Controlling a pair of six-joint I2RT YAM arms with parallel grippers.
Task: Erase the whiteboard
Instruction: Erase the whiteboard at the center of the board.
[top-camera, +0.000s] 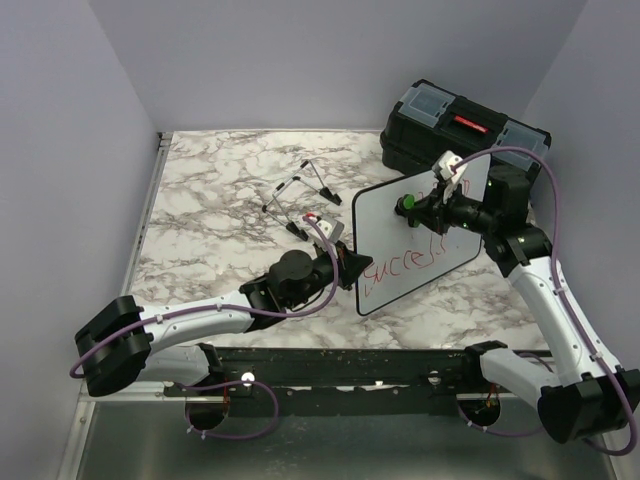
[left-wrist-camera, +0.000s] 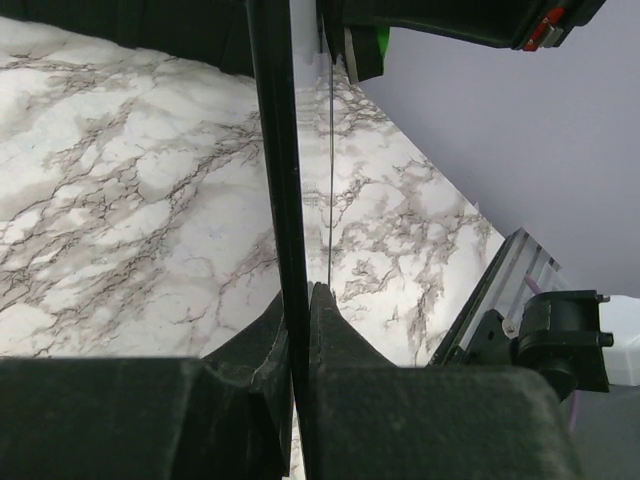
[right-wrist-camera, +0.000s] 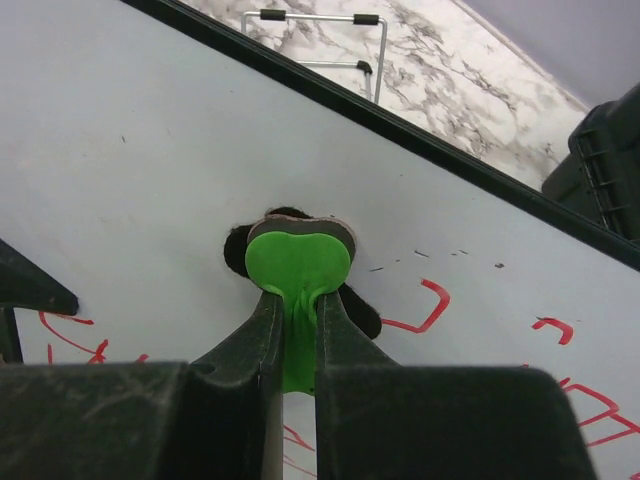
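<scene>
The whiteboard (top-camera: 415, 245), white with a thin black rim and red handwriting on its lower half, is held tilted up off the table. My left gripper (top-camera: 350, 268) is shut on its left edge; in the left wrist view (left-wrist-camera: 298, 300) the black rim (left-wrist-camera: 275, 150) runs edge-on between the fingers. My right gripper (top-camera: 418, 208) is shut on a small green eraser (top-camera: 408, 203) pressed against the board's upper part. In the right wrist view the eraser (right-wrist-camera: 297, 262) sits on the white surface (right-wrist-camera: 130, 170) above red strokes (right-wrist-camera: 425, 305).
A silver wire easel stand (top-camera: 300, 200) lies on the marble table (top-camera: 220, 170) behind the board, also in the right wrist view (right-wrist-camera: 315, 40). A black toolbox (top-camera: 460, 135) stands at the back right. Grey walls close in the sides.
</scene>
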